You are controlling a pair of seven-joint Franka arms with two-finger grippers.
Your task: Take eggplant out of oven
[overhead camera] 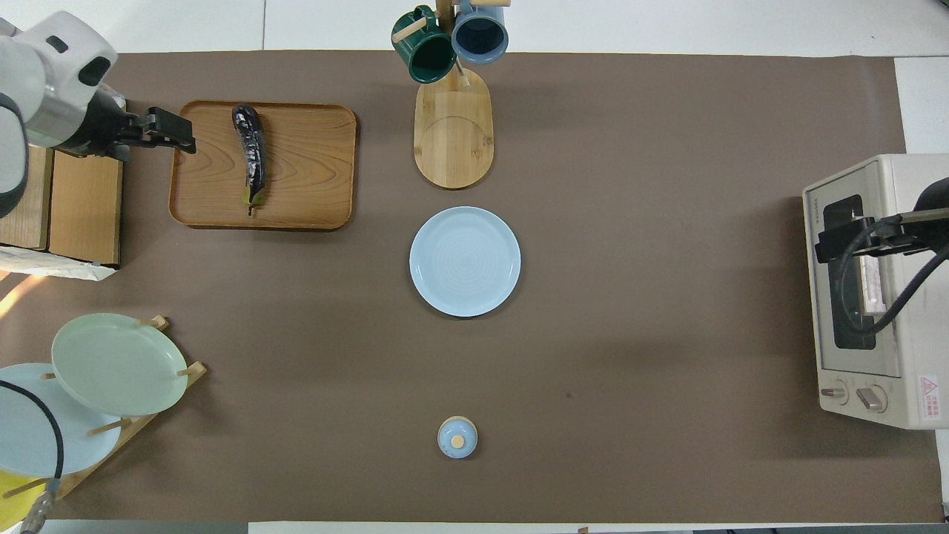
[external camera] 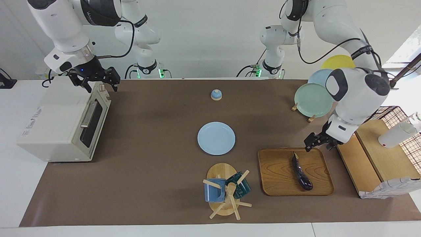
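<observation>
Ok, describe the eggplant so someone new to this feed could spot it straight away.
Find the wooden tray toward the left arm's end of the table, beside the mug rack. The eggplant lies on that tray, stem end toward the robots, with the left claw open above the tray's edge. It is the only long, slim, glossy purple-black thing; everything near it is wood or crockery.
</observation>
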